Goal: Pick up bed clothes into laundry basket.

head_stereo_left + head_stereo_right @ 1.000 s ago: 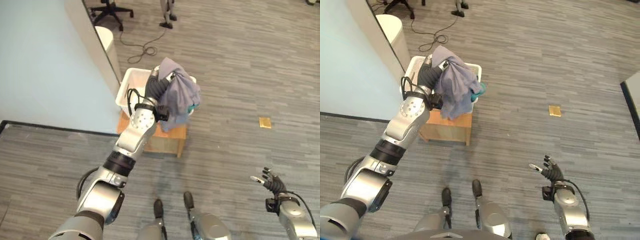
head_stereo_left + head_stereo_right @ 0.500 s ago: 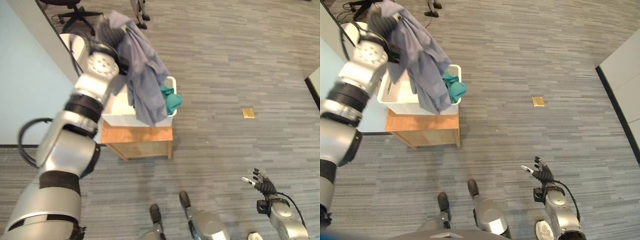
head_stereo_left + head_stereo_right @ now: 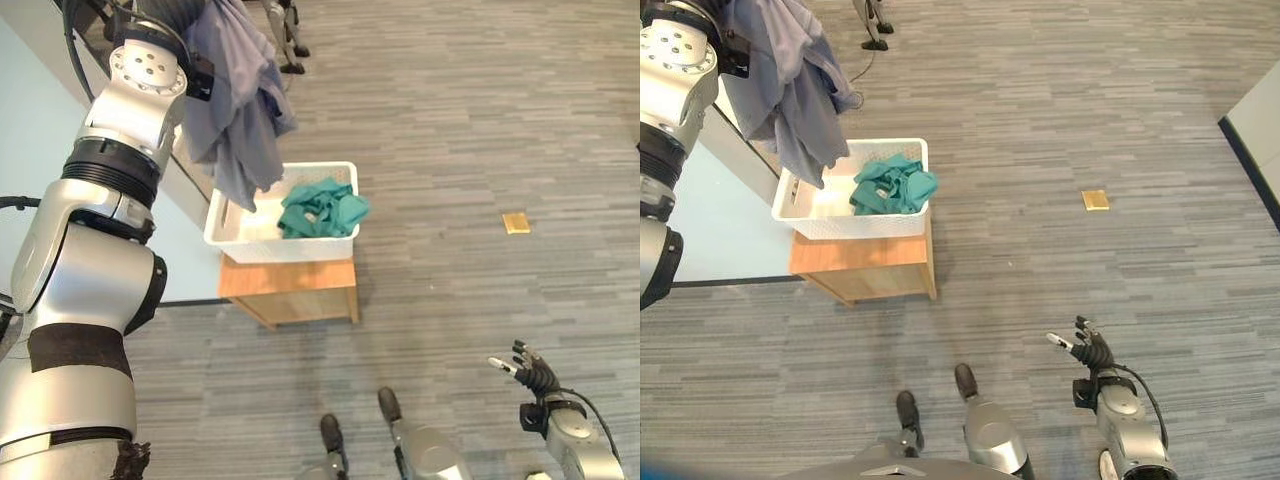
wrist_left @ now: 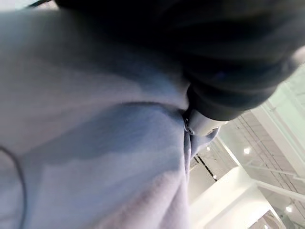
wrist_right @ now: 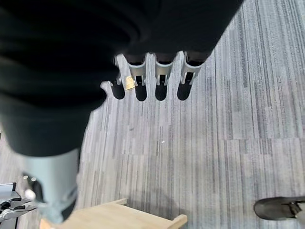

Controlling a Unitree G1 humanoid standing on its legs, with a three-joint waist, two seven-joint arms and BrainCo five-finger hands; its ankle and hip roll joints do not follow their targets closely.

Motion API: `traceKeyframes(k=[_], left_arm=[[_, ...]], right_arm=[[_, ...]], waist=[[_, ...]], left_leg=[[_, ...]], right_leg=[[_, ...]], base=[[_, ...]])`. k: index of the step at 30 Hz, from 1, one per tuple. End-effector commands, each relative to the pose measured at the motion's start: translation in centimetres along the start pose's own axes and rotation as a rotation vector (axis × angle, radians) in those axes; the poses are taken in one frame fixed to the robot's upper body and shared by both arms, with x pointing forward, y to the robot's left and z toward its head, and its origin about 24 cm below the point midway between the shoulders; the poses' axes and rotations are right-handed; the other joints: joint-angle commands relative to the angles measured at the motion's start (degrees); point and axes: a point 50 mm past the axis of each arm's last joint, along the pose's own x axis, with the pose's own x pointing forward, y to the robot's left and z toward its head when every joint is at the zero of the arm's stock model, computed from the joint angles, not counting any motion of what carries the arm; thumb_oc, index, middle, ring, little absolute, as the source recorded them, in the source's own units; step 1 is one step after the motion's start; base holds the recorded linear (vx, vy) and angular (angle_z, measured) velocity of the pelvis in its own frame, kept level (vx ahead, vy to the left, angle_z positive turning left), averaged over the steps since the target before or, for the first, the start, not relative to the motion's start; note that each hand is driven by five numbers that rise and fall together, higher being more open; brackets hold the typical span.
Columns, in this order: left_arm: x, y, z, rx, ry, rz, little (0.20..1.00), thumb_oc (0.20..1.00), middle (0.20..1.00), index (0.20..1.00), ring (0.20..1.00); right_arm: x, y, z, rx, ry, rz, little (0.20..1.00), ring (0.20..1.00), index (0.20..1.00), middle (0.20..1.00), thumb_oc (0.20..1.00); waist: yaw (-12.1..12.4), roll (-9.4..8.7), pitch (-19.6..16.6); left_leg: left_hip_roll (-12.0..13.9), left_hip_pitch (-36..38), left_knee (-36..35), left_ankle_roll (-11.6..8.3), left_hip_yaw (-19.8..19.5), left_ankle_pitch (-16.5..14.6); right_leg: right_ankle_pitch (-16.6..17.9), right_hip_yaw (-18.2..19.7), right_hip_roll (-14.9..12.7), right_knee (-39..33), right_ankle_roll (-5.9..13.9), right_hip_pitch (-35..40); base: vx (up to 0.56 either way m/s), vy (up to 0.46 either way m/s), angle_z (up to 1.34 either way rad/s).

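A grey-blue garment (image 3: 235,110) hangs from my raised left hand (image 4: 200,121), which is shut on its top, mostly buried in the cloth. The garment's lower end dangles just above the left end of the white laundry basket (image 3: 280,245). A teal garment (image 3: 322,207) lies crumpled in the basket's right half. The basket stands on a small wooden table (image 3: 300,290). My right hand (image 3: 530,372) hangs low at the right over the floor, fingers straight and holding nothing.
A pale blue wall (image 3: 720,230) with a grey edge runs along the left, right behind the basket. A small yellow square (image 3: 516,223) lies on the grey floor to the right. Another robot's legs (image 3: 875,25) stand at the far top.
The view has shifted. My left arm has lifted the grey-blue garment higher and leftward, so it no longer covers the basket and the teal garment shows in full. The right hand stays low.
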Motion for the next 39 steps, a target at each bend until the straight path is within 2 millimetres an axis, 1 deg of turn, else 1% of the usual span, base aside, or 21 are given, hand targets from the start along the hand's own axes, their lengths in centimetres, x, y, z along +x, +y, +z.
traceKeyframes(k=[1, 3, 4, 5, 6, 7, 8, 11, 13, 17, 20, 21, 24, 25, 26, 27, 30, 33, 36, 37, 39], left_arm=[[0.7, 5.1, 4.4, -0.012, -0.142, 0.141, 0.2, 0.2, 0.2, 0.2, 0.2], [0.8, 5.1, 3.3, -0.005, -0.091, 0.145, 0.2, 0.2, 0.2, 0.2, 0.2], [0.8, 5.1, 3.3, -0.005, -0.092, 0.145, 0.2, 0.2, 0.2, 0.2, 0.2], [0.9, 5.2, 2.5, 0.007, -0.044, 0.154, 0.2, 0.2, 0.2, 0.2, 0.2], [0.9, 5.2, 2.5, 0.007, -0.045, 0.154, 0.2, 0.2, 0.2, 0.2, 0.2], [0.9, 5.9, 2.0, 0.076, -0.005, 0.178, 0.2, 0.2, 0.2, 0.2, 0.2], [0.9, 6.3, 1.7, 0.102, 0.015, 0.191, 0.2, 0.2, 0.2, 0.2, 0.2], [0.6, 7.6, 0.5, 0.235, 0.066, 0.221, 0.2, 0.2, 0.2, 0.2, 0.2], [0.4, 8.0, -0.3, 0.3, 0.088, 0.226, 0.2, 0.2, 0.2, 0.2, 0.2], [0.3, 7.7, -1.2, 0.352, 0.107, 0.215, 0.2, 0.2, 0.2, 0.2, 0.2], [0.3, 7.6, -1.2, 0.367, 0.108, 0.208, 0.2, 0.2, 0.2, 0.2, 0.2], [0.3, 7.3, -1.4, 0.416, 0.107, 0.19, 0.2, 0.2, 0.2, 0.2, 0.2], [0.1, 7.1, -2.1, 0.499, 0.115, 0.163, 0.2, 0.2, 0.2, 0.2, 0.2], [0.2, 6.9, -2.0, 0.525, 0.115, 0.166, 0.849, 0.849, 0.849, 0.849, 0.849], [0.1, 6.7, -2.4, 0.521, 0.124, 0.151, 1.0, 1.0, 1.0, 1.0, 1.0], [0.1, 6.3, -2.5, 0.523, 0.128, 0.137, 1.0, 1.0, 1.0, 1.0, 1.0], [0.5, 5.7, -1.2, 0.557, 0.084, 0.145, 1.0, 1.0, 1.0, 1.0, 1.0], [0.5, 5.7, -0.9, 0.534, 0.07, 0.153, 1.0, 1.0, 1.0, 1.0, 1.0], [0.5, 5.9, -0.9, 0.517, 0.072, 0.161, 1.0, 1.0, 1.0, 1.0, 1.0], [0.4, 6.7, -1.1, 0.494, 0.085, 0.179, 1.0, 1.0, 1.0, 1.0, 1.0], [0.4, 7.1, -0.9, 0.446, 0.087, 0.196, 1.0, 1.0, 1.0, 1.0, 1.0]], right_arm=[[-0.1, -3.3, 2.7, -0.042, -0.118, -0.062, 1.0, 1.0, 1.0, 1.0, 1.0], [0.1, -3.4, 3.2, -0.051, -0.135, -0.065, 1.0, 1.0, 1.0, 1.0, 1.0], [0.1, -3.4, 3.2, -0.051, -0.136, -0.065, 1.0, 1.0, 1.0, 1.0, 1.0], [0.1, -3.4, 3.7, -0.06, -0.15, -0.067, 1.0, 1.0, 1.0, 1.0, 1.0], [0.2, -3.4, 3.7, -0.06, -0.151, -0.067, 1.0, 1.0, 1.0, 1.0, 1.0], [0.1, -3.4, 4.3, -0.069, -0.174, -0.066, 1.0, 1.0, 1.0, 1.0, 1.0], [0.0, -3.3, 4.4, -0.069, -0.182, -0.065, 1.0, 1.0, 1.0, 1.0, 1.0], [-0.2, -3.3, 4.2, -0.076, -0.182, -0.071, 1.0, 1.0, 1.0, 1.0, 1.0], [-0.4, -3.1, 3.9, -0.069, -0.182, -0.073, 1.0, 1.0, 1.0, 1.0, 1.0], [-0.7, -2.9, 3.3, -0.074, -0.175, -0.066, 1.0, 1.0, 1.0, 1.0, 1.0], [-0.9, -2.8, 3.2, -0.08, -0.175, -0.063, 1.0, 1.0, 1.0, 1.0, 1.0], [-0.9, -2.7, 3.2, -0.091, -0.18, -0.055, 1.0, 1.0, 1.0, 1.0, 1.0], [-1.2, -2.6, 2.7, -0.106, -0.165, -0.04, 1.0, 1.0, 1.0, 1.0, 1.0], [-1.2, -2.6, 2.6, -0.11, -0.162, -0.036, 1.0, 1.0, 1.0, 1.0, 1.0], [-1.3, -2.6, 2.4, -0.114, -0.157, -0.032, 1.0, 1.0, 1.0, 1.0, 1.0], [-1.3, -2.7, 2.2, -0.118, -0.148, -0.031, 1.0, 1.0, 1.0, 1.0, 1.0], [-1.4, -2.6, 1.8, -0.116, -0.137, -0.026, 1.0, 1.0, 1.0, 1.0, 1.0], [-1.4, -2.9, 1.6, -0.114, -0.129, -0.033, 1.0, 1.0, 1.0, 1.0, 1.0], [-1.4, -3.0, 1.7, -0.112, -0.129, -0.034, 1.0, 1.0, 1.0, 1.0, 1.0], [-1.5, -3.1, 1.4, -0.112, -0.116, -0.036, 1.0, 1.0, 1.0, 1.0, 1.0], [-1.4, -3.2, 1.2, -0.122, -0.099, -0.034, 1.0, 1.0, 1.0, 1.0, 1.0]], waist=[[0.8, 2.87, 1.1], [0.4, 2.72, 2.3], [0.4, 2.73, 2.3], [-0.1, 2.56, 3.8], [-0.2, 2.55, 3.8], [-0.9, 2.25, 5.7], [-1.2, 2.11, 6.6], [-2.4, 1.66, 9.2], [-3.0, 1.53, 10.5], [-4.5, 1.22, 12.7], [-5.1, 1.07, 13.5], [-5.6, 1.06, 14.1], [-5.9, 1.2, 14.0], [-5.9, 1.25, 13.9], [-5.9, 1.35, 13.8], [-5.8, 1.39, 13.6], [-5.5, 1.5, 12.7], [-5.0, 1.83, 11.9], [-4.7, 1.99, 11.1], [-4.2, 2.33, 10.3], [-3.8, 2.79, 9.5]], left_leg=[[2.7, 3.6, 0.3, -2.6, 1.6, -4.7], [2.7, 2.9, 0.3, -2.56, 1.7, -4.7], [2.7, 2.9, 0.3, -2.55, 1.7, -4.7], [2.8, 2.0, 0.3, -2.54, 1.7, -4.6], [2.7, 1.9, 0.3, -2.54, 1.7, -4.6], [2.7, 0.9, 0.3, -2.49, 1.8, -4.4], [2.7, 0.4, 0.3, -2.48, 1.9, -4.4], [2.8, -1.1, 0.3, -2.49, 2.3, -4.0], [2.9, -1.8, 0.3, -2.5, 2.3, -4.0], [3.2, -2.9, 0.3, -2.57, 2.6, -4.0], [3.3, -3.3, 0.3, -2.61, 2.8, -4.1], [3.4, -3.5, 0.3, -2.71, 2.8, -4.1], [3.5, -3.2, 0.3, -2.78, 2.9, -4.5], [3.5, -3.1, 0.3, -2.79, 2.8, -4.6], [3.7, -2.7, 0.3, -2.82, 2.9, -4.9], [3.7, -2.7, 0.3, -2.85, 2.8, -4.9], [3.6, -2.5, 0.3, -2.89, 2.5, -4.8], [3.7, -1.7, 0.3, -2.97, 2.4, -5.0], [3.4, -1.8, 0.3, -2.96, 2.1, -4.7], [3.4, -1.3, 0.3, -2.99, 1.9, -4.7], [3.3, -0.8, 0.3, -3.01, 1.8, -4.7]], right_leg=[[0.3, -5.6, -4.6, 0.7, 2.64, 0.0], [0.4, -5.7, -4.6, 0.7, 2.75, -0.7], [0.4, -5.7, -4.6, 0.7, 2.75, -0.8], [0.5, -5.8, -4.6, 0.7, 2.83, -1.5], [0.5, -5.8, -4.6, 0.7, 2.83, -1.6], [0.7, -5.7, -4.7, 0.7, 2.92, -2.6], [0.7, -5.8, -4.7, 0.7, 2.96, -3.1], [1.2, -5.7, -4.9, 0.7, 3.11, -5.0], [1.4, -5.5, -5.0, 0.7, 3.14, -6.0], [1.8, -5.0, -5.1, 0.7, 3.27, -7.8], [2.0, -4.6, -5.1, 0.7, 3.23, -8.6], [2.1, -4.6, -5.2, 0.8, 3.35, -9.2], [2.3, -4.3, -5.1, 0.9, 3.48, -9.4], [2.3, -4.3, -5.1, 0.9, 3.46, -9.4], [2.1, -4.3, -5.0, 1.0, 3.45, -9.2], [2.1, -4.3, -4.9, 1.0, 3.45, -9.1], [2.4, -4.4, -4.9, 1.0, 3.34, -9.1], [2.1, -4.4, -4.6, 1.0, 3.34, -8.4], [2.2, -4.7, -4.8, 0.9, 3.36, -8.3], [2.1, -4.9, -4.7, 0.9, 3.31, -7.7], [1.9, -4.9, -4.6, 1.0, 3.27, -7.2]], base=[[0.0, 0.0, 0.0], [-0.04, 0.003, -0.02], [-0.05, -0.002, -0.02], [-0.04, -0.001, -0.03], [-0.09, 0.007, -0.02], [-0.07, 0.007, -0.03], [-0.1, 0.014, -0.05], [-0.06, 0.006, -0.06], [-0.04, 0.01, -0.06], [-0.03, 0.016, -0.1], [-0.02, 0.006, -0.11], [-0.01, 0.015, -0.1], [0.02, 0.012, -0.07], [0.04, 0.014, -0.03], [0.03, 0.006, -0.02], [0.0, 0.0, 0.0], [0.01, -0.004, 0.0], [0.01, -0.003, 0.01], [0.0, 0.0, 0.0], [0.03, -0.01, 0.01], [0.0, 0.0, 0.0]])
